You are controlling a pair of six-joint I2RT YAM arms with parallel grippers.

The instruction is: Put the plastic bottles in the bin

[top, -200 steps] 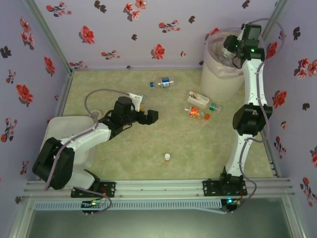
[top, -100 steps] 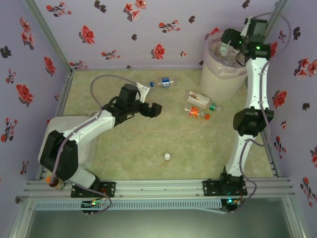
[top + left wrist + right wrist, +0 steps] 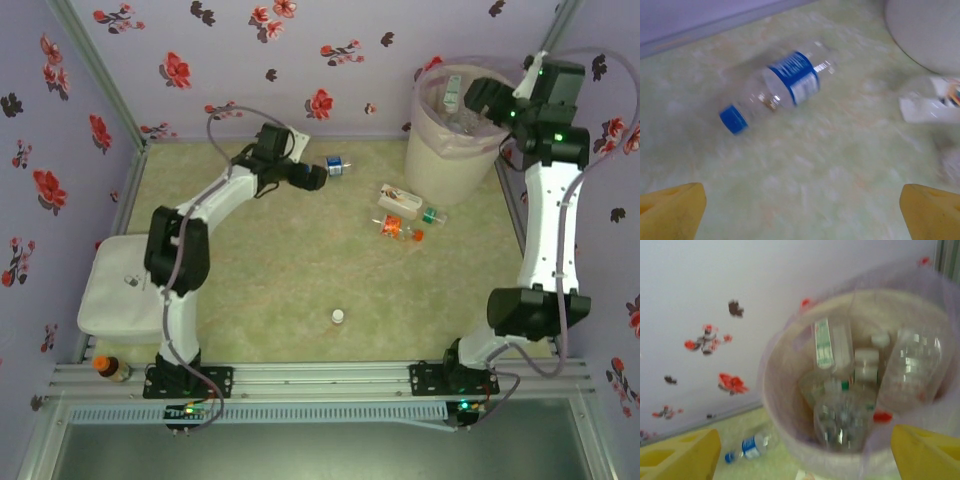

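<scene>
The blue-label bottle point(image 3: 785, 90) lies on its side on the table point(image 3: 805, 170), just ahead of the left gripper point(image 3: 800, 207), whose jaws are spread wide and empty. The bottle looks empty, so it is probably light, thin-walled and slick, apt to roll or dent; the labelled middle, taken across its width, seems the surest hold. The right gripper point(image 3: 800, 450) hangs over the bin point(image 3: 775, 390), jaws wide apart, holding nothing

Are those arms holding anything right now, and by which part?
Nothing is held. The left tool is open, short of the blue-capped bottle; the right tool is open above the bin.
</scene>
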